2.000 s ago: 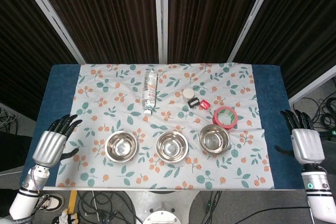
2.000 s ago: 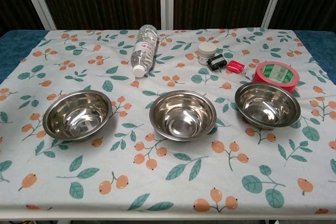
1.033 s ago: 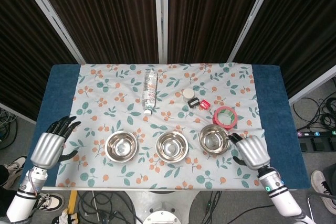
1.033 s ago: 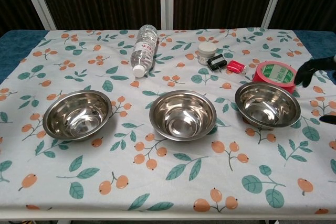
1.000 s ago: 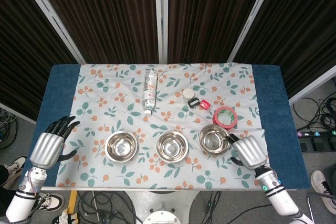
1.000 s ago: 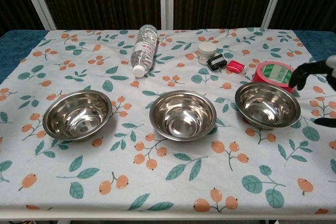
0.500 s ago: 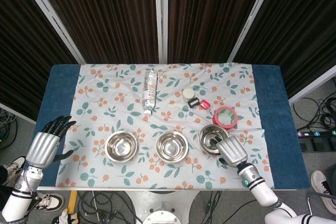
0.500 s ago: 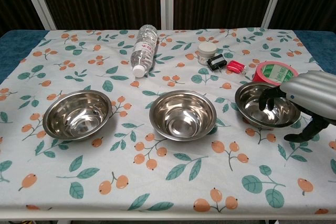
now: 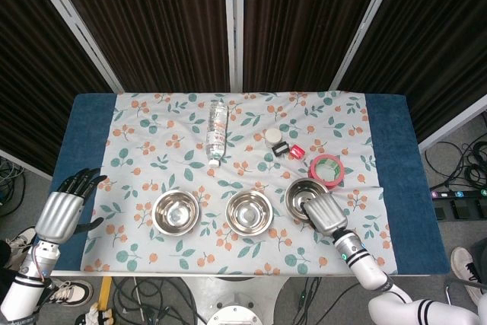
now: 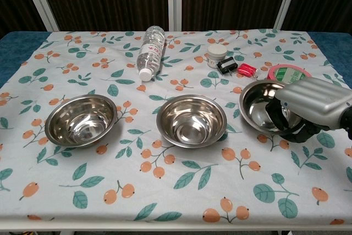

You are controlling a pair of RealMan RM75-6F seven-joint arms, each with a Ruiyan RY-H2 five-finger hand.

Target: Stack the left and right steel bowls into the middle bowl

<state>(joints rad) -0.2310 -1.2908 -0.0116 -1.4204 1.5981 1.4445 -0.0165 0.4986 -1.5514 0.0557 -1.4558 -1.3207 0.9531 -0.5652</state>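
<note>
Three steel bowls stand in a row near the table's front edge. The left bowl [image 9: 176,213] [image 10: 81,119] and the middle bowl [image 9: 249,212] [image 10: 191,119] sit flat and empty. The right bowl [image 9: 303,194] [image 10: 259,108] is tipped, its opening facing left toward the middle bowl. My right hand [image 9: 326,215] [image 10: 311,104] grips its right rim, with dark fingers [image 10: 276,115] reaching inside. My left hand [image 9: 64,208] hovers with its fingers spread, holding nothing, over the blue table edge left of the left bowl. The chest view does not show it.
A plastic water bottle [image 9: 218,129] [image 10: 150,50] lies behind the bowls. A white jar [image 10: 216,54], a black clip [image 10: 226,65] and a small red object [image 10: 247,69] sit at the back right. A pink tape roll [image 9: 329,167] [image 10: 289,72] lies just behind the right bowl.
My right hand came in from the table's right edge, took hold of the right bowl's rim and tipped it. My left hand drifted slightly left.
</note>
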